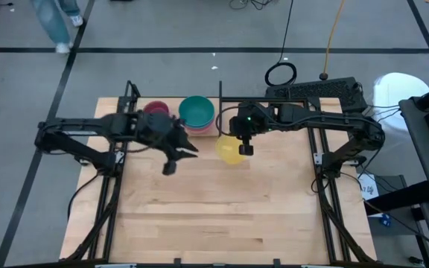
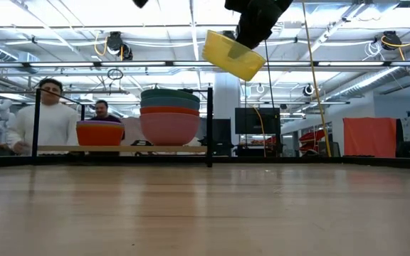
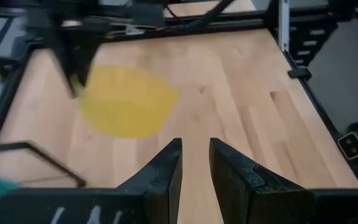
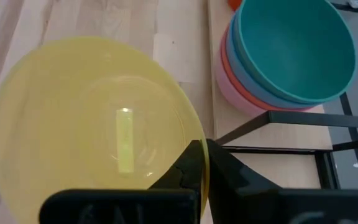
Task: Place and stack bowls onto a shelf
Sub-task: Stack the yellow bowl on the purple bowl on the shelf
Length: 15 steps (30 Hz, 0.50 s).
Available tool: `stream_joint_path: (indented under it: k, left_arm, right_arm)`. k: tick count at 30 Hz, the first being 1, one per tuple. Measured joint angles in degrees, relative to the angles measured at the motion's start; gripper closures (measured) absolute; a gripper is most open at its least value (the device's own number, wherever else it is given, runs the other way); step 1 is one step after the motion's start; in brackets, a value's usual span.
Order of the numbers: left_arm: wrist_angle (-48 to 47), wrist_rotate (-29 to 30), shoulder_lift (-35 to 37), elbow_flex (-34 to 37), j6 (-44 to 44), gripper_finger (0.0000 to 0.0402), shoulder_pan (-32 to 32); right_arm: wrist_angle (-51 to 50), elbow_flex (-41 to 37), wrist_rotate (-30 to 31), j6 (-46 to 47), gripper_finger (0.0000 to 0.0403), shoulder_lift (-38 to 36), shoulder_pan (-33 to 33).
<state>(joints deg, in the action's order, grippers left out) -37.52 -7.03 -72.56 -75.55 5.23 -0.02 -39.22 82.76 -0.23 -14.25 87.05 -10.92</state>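
The right gripper (image 4: 202, 163) pinches the yellow bowl's (image 4: 92, 130) rim beside the shelf (image 4: 272, 121); the left gripper (image 3: 196, 163), nearby, is empty and slightly spread.

Bowl stack (image 2: 169, 117) on shelf (image 2: 119, 148)

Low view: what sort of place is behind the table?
Probably a robotics lab or workshop: a high ceiling with exposed pipes and lights, other workbenches with an orange cover, and two people beyond the shelf.
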Motion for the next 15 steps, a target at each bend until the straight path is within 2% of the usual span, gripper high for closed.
stream_joint_path:
  k: [7, 12, 15]
  left_arm:
    - [4.8, 0.0, -5.2, 0.0, -2.5, 0.0316, -1.3]
    - [4.8, 0.1, -7.0, 0.0, 1.3, 0.0316, -2.2]
    - [4.7, 0.0, -7.0, 0.0, 1.7, 0.0316, -2.6]
  right_arm:
    - [1.0, 0.0, 0.0, -3.2, 0.0403, 0.0, 0.0]
    - [-1.6, 0.0, -6.5, -6.3, 0.0403, 0.0, 0.0]
    - [-2.8, 0.0, -6.5, -4.7, 0.0403, 0.0, 0.2]
